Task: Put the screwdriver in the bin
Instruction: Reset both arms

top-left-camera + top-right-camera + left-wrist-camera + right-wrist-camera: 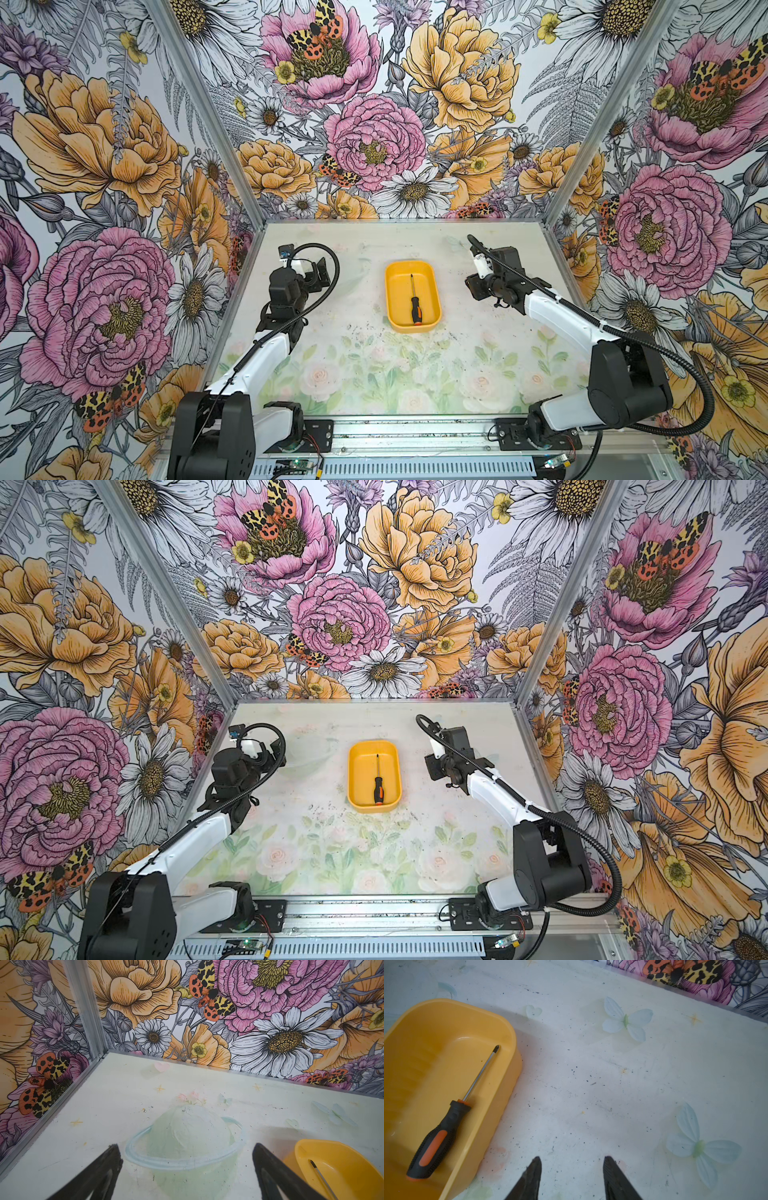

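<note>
Black wedge-shaped jaws of the right gripper (pixel 572 1159) stand partly apart, gripping nothing, over a speckled, flower-printed table (pixel 591 1084). Near them, toward the other arm, sits the bin (pixel 506 1093), a smooth yellow-orange plastic tray with rounded corners. The screwdriver (pixel 452 1111) lies flat inside; only this wrist view shows its cross tip and ribbed black-and-orange handle. The left gripper (pixel 187 1146), jaws wide and empty, sees just part of the bin and the screwdriver's shaft. Both top views show the whole tray between the grippers.

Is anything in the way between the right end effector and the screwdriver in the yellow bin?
Nothing loose. The screwdriver lies inside the bin, so only the bin's low side wall stands between it and the open right end effector.
</note>
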`<state>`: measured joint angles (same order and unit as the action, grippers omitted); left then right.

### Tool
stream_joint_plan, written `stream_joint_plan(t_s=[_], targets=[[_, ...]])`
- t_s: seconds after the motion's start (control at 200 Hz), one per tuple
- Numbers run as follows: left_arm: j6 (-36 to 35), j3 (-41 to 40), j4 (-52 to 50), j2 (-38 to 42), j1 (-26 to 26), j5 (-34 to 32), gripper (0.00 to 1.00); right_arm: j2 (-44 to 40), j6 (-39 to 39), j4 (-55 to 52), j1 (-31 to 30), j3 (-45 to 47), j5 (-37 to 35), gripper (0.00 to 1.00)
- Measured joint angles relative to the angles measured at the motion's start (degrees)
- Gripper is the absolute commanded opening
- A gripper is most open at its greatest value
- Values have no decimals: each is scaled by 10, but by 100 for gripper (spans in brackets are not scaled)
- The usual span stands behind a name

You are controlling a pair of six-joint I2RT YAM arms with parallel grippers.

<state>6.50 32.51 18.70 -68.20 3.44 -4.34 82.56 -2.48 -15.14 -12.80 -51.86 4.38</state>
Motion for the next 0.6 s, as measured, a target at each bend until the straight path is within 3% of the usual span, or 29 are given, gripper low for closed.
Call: stream_joint_plan(t_s=[0.305, 0.596], targets=[[-23, -3, 81, -85, -14, 14, 99, -18, 25, 149, 87, 104, -19, 50], [-49, 5, 104, -122, -21, 42, 99, -18, 31, 306, 107, 183, -81, 50]])
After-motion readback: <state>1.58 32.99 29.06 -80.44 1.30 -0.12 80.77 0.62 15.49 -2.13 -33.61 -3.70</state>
